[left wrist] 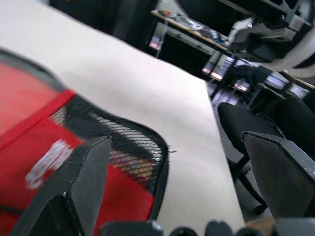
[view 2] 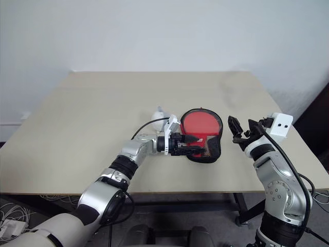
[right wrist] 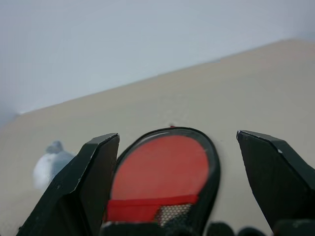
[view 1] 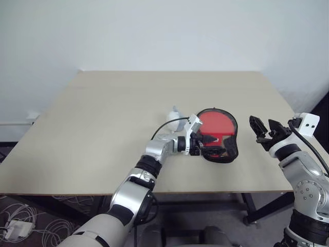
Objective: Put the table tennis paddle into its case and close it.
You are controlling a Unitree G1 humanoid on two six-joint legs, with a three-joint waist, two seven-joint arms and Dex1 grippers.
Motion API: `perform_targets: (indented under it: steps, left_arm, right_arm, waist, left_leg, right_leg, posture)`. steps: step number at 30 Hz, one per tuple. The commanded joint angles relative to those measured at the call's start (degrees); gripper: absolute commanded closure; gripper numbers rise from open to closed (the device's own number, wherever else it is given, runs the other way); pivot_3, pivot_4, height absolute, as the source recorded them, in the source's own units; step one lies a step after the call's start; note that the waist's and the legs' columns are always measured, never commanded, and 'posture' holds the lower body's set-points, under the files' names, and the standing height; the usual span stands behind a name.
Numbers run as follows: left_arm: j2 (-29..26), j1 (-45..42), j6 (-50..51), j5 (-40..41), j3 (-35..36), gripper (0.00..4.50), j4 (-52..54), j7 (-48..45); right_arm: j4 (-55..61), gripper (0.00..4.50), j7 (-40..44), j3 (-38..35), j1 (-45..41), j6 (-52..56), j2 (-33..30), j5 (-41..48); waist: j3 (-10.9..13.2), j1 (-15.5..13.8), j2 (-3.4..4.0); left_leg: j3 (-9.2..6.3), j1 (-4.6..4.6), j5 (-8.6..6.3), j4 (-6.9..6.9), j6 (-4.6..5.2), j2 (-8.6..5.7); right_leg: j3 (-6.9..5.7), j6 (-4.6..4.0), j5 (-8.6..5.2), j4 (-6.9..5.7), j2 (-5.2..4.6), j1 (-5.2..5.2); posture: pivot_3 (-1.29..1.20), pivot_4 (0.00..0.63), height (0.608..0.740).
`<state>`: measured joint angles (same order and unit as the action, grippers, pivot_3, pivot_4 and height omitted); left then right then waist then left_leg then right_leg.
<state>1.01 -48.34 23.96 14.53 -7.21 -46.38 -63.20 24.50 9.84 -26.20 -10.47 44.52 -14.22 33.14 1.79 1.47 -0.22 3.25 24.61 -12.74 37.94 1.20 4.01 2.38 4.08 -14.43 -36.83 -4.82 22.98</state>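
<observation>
While the case (view 1: 220, 135) lies flat near the front right part of the table (view 1: 103, 128), the red paddle (view 1: 216, 125) is inside it, round face showing through the clear panel, black mesh and red band across the lower end. Left gripper (view 1: 201, 144) is spread wide right at that end, gripping nothing. Right gripper (view 1: 265, 131) hangs released off to the side. Whitish lump (view 1: 175, 114) sits just beside the case

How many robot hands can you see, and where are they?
2. The left gripper reaches across to the near end of the red case, fingers open. The right gripper is raised to the right of the case, fingers open, holding nothing.
</observation>
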Motion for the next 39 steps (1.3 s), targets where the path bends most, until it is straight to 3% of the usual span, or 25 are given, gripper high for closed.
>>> perform_targets:
  steps: [1, 7, 14, 20, 25, 32, 35, 39]
  left_arm:
    - [-2.4, -0.9, 6.81, 2.05, 3.25, 0.0, 4.58, 3.53]
    - [-4.4, -1.28, 24.31, 4.56, 8.72, 0.0, 7.08, 15.39]
    - [-2.22, 1.47, 31.9, 5.75, 8.44, 0.0, 7.21, 18.19]
    - [3.07, 0.71, 31.94, 6.03, 8.17, 0.0, 5.07, 19.93]
    - [8.59, -3.24, 31.31, 6.63, 11.84, 0.0, -3.28, 23.33]
    - [9.98, -5.9, 29.6, 7.63, 15.14, 0.0, -9.61, 26.91]
    - [9.62, -7.0, 29.56, 8.68, 17.02, 0.61, -11.74, 28.29]
    - [10.06, -8.19, 29.01, 8.16, 17.28, 2.04, -13.46, 30.53]
  right_arm:
    - [-0.15, 0.37, -1.38, -1.35, 0.3, -2.22, 0.04, 0.49]
    - [-1.01, 0.37, -2.36, 0.93, 1.22, -3.02, -0.49, -0.64]
    - [-3.11, 0.37, -2.86, 1.71, 0.85, -4.22, -0.71, -1.25]
    - [-4.34, 0.37, -3.18, 1.32, 0.69, -4.8, -1.02, -1.27]
    - [-5.07, 0.37, -4.09, 1.11, 1.07, -5.42, -0.77, -1.43]
    - [-5.21, 0.37, -5.31, 0.12, 1.74, -5.88, -0.85, -1.23]
    - [-5.48, 0.31, -5.69, -0.67, 1.87, -5.85, -0.89, -0.96]
    - [-6.25, 0.31, -6.26, -1.53, 1.58, -5.35, -0.83, -0.79]
  waist:
    - [0.0, -0.01, 0.01]
    - [0.0, -0.02, 0.02]
    - [0.0, -0.21, 0.02]
    - [-0.01, -0.37, 0.05]
    - [-0.01, -0.83, 0.05]
    - [-0.02, -0.85, 0.06]
    - [-0.02, -0.85, 0.06]
    - [-0.02, -0.83, 0.06]
  left_leg:
    - [-0.01, 0.0, 0.0, 0.01, 0.0, 0.0]
    - [-0.07, 0.0, 0.0, 0.02, 0.0, -0.01]
    - [-0.16, 0.0, 0.0, 0.03, -0.01, -0.05]
    - [-0.47, -0.04, 0.0, 0.05, -0.01, -0.24]
    - [-0.7, -0.03, 0.01, 0.09, 0.02, -0.46]
    - [-0.77, -0.04, 0.02, 0.09, 0.03, -0.5]
    - [-0.8, -0.04, 0.03, 0.1, 0.04, -0.51]
    - [-0.79, -0.03, 0.03, 0.07, 0.04, -0.51]
  right_leg:
    - [0.0, 0.0, 0.0, 0.0, 0.0, 0.0]
    - [-0.02, 0.01, 0.0, 0.0, 0.0, -0.04]
    - [-0.1, 0.02, -0.01, 0.0, -0.01, -0.1]
    - [-0.16, 0.1, -0.08, 0.11, -0.02, -0.37]
    - [-0.13, 0.17, -0.14, 0.18, -0.05, -0.52]
    - [-0.13, 0.17, -0.16, 0.17, -0.05, -0.57]
    - [-0.14, 0.17, -0.16, 0.17, -0.05, -0.59]
    - [-0.13, 0.18, -0.16, 0.16, -0.05, -0.56]
  posture:
    - [0.0, 0.0, 0.728]
    - [0.0, 0.0, 0.728]
    - [0.0, 0.0, 0.728]
    - [0.0, 0.0, 0.728]
    - [0.0, 0.0, 0.728]
    - [0.0, 0.0, 0.728]
    - [0.0, 0.0, 0.728]
    - [0.0, 0.0, 0.728]
